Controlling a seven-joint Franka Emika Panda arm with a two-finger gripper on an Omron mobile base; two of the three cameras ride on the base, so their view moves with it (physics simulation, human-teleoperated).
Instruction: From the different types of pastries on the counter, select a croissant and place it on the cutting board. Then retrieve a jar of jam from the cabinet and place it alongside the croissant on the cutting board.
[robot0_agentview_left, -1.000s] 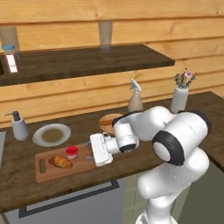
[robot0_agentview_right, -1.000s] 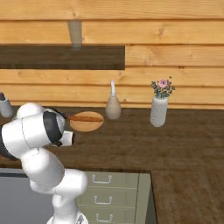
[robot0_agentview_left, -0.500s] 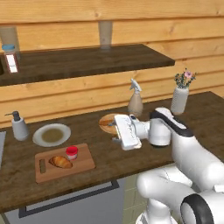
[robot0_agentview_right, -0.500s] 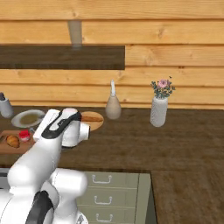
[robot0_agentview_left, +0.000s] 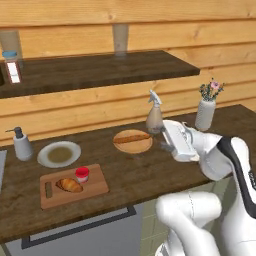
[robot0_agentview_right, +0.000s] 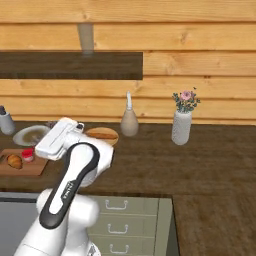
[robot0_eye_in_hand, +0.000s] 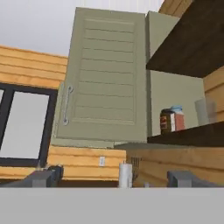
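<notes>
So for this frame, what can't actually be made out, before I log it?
- Gripper: in the hand view only two dark finger tips show at the bottom edge; the opening looks wide, with nothing held.
- Cabinet: its door hides whatever is inside.
- Dark jar on the shelf: label too small to read.
- Jar of jam beside the croissant: label band too small to read.

We see even, soft rendered light with no glare and no clear source, and only faint shadows on the counter (robot0_agentview_left: 130, 170) beneath the shelf (robot0_agentview_left: 100, 70). All three pictures look coarse and slightly blurred, so the label on the dark jar (robot0_eye_in_hand: 167, 121) cannot be read. The cabinet door (robot0_eye_in_hand: 105, 74) leans in steep perspective from the low hand camera.
</notes>
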